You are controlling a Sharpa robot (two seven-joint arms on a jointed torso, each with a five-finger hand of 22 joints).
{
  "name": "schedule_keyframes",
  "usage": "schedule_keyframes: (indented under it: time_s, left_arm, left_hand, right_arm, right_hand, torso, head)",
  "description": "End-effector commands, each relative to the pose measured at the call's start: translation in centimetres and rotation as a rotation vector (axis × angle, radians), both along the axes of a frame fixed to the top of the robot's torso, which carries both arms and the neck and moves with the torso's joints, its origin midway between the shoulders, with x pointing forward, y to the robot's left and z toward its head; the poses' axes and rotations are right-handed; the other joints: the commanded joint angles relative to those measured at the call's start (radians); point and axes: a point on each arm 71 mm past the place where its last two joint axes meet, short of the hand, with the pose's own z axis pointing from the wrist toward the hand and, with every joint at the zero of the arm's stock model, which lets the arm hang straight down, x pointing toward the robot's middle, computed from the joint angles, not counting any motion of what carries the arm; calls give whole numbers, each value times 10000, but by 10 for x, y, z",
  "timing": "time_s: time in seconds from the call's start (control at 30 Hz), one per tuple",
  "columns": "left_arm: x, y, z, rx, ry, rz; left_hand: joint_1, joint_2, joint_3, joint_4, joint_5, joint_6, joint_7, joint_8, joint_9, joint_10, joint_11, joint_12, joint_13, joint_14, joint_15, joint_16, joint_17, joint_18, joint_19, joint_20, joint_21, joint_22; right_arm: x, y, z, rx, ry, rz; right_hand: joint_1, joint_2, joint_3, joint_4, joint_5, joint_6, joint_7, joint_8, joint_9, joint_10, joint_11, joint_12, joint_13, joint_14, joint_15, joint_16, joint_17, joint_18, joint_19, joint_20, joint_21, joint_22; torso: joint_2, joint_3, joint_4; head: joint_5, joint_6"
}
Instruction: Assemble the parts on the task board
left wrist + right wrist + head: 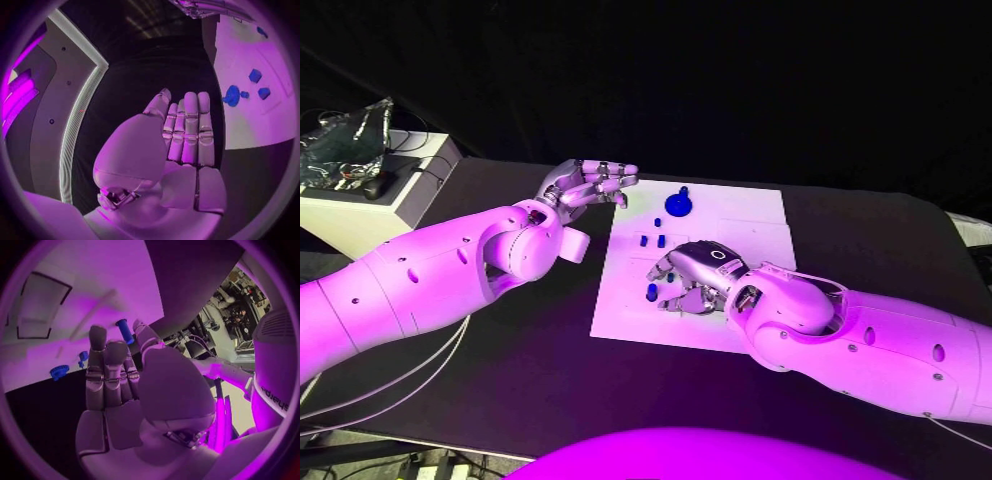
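Right hand point(687, 280) empty above a blue part point(125, 331) on the task board point(747, 215) (left hand point(589, 185) empty, fingers straight, off its edge).

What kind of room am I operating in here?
Likely a robotics lab: a black table against a dark backdrop, a white task board with blue parts, and a white stand of wired electronics.

text: sharpa | labels: none | numbers: none

White task board point(733, 215) flat mid-table, small blue parts point(678, 204) scattered — upright
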Motion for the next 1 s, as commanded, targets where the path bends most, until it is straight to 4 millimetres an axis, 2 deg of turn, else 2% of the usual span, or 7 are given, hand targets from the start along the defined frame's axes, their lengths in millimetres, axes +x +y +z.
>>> schedule_keyframes:
  time_s: [0.03, 0.3, 0.43, 0.6, 0.63, 0.73, 1.0]
  left_arm:
    - [0, -2, 0, -76, -43, -130]
    - [-2, -1, -3, -104, 16, -157]
    - [-5, 0, -7, -124, 84, -180]
    - [-8, 1, -10, -171, 189, -206]
    - [-8, 2, -11, -182, 221, -196]
    - [-10, 3, -12, -172, 296, -145]
    - [-13, 6, -16, -104, 431, -69]
  left_hand:
    - [-55, 7, 2, -51, 27, -41, 32, 2, 3, -71, -26, 26, -14, 12, 31, -59, -15, -53, 72, 24, -47, 16]
    - [-55, 7, 2, -51, 27, -41, 32, 2, 3, -71, -26, 26, -14, 12, 31, -59, -15, -53, 72, 24, -47, 16]
    - [-77, -4, -10, -44, 26, -62, 34, -2, 2, -67, -25, 33, -12, 10, 35, -57, -16, -56, 73, 27, -72, 38]
    - [-146, 21, -29, 14, 31, -99, 44, -9, 0, -17, -41, 63, -9, 19, 31, -56, -16, -60, 81, 32, -92, 38]
    - [-160, 33, -28, 28, 30, -109, 48, -12, -1, -8, -43, 67, -8, 21, 31, -55, -16, -61, 82, 33, -95, 37]
    - [-216, 21, -54, 87, 34, -177, 59, -22, -2, 80, -69, 112, -2, 47, 20, -48, -14, -64, 99, 31, -115, 28]
    - [-250, -49, -224, 130, 20, -463, 47, 7, 6, 563, -315, 1046, 187, 154, -113, -73, -6, -210, 195, -110, -213, -42]
  right_arm:
    - [0, -7, 12, 977, -519, -359]
    - [19, -56, 33, 3042, 908, -1809]
    - [29, -91, 40, 3709, 2240, -2914]
    - [35, -132, 38, 3380, 3926, -4343]
    - [34, -141, 36, 2973, 4342, -4677]
    - [32, -157, 32, 2090, 4816, -5308]
    - [24, -179, 22, -288, 5406, -6475]
  right_hand:
    - [133, -183, 18, 357, 59, -74, -11, -26, 7, -70, -9, 82, -3, 38, 37, -121, -35, 28, 147, -29, -212, -103]
    - [95, 466, 406, -340, 100, -113, 471, -14, 13, 1308, -148, 156, -5, 73, -52, -49, 57, -23, 207, -115, -279, 149]
    - [-100, 667, 550, -354, 157, 392, 179, 180, 63, 3008, -745, 737, 124, 158, -408, 128, 157, -130, 278, -301, -192, 269]
    - [-1425, 867, -601, -100, 916, 1156, -303, 675, 323, 4126, -1367, 3694, 2816, 237, -885, 495, 397, -654, 486, -828, 430, 380]
    - [-1761, 1160, -901, -72, 1089, 1209, -400, 781, 605, 2960, -1363, 6054, 5415, 179, -949, 791, 617, -864, 588, -971, 1188, 490]
    - [-2354, 1479, -1220, 208, 2106, 1385, -597, 883, 1096, 2753, -1468, 8456, 8378, 190, -903, 1602, 1737, -956, 785, -1018, 2770, 740]
    - [-2911, 1666, -2253, 764, 2360, 1445, -757, 845, 2764, 3142, -1536, 8869, 10758, 150, -928, 2245, 3103, -922, 687, -986, 4342, 891]
  torso:
    - [2, 7, 0]
    - [-15, -4, -11]
    - [-34, 11, -49]
    - [-60, 25, -112]
    - [-70, 29, -140]
    - [-87, 39, -187]
    - [-170, 36, -226]
  head:
    - [-81, 88]
    - [-308, 281]
    - [-467, 354]
    - [-739, 457]
    - [-790, 463]
    - [-852, 471]
    - [-1067, 386]
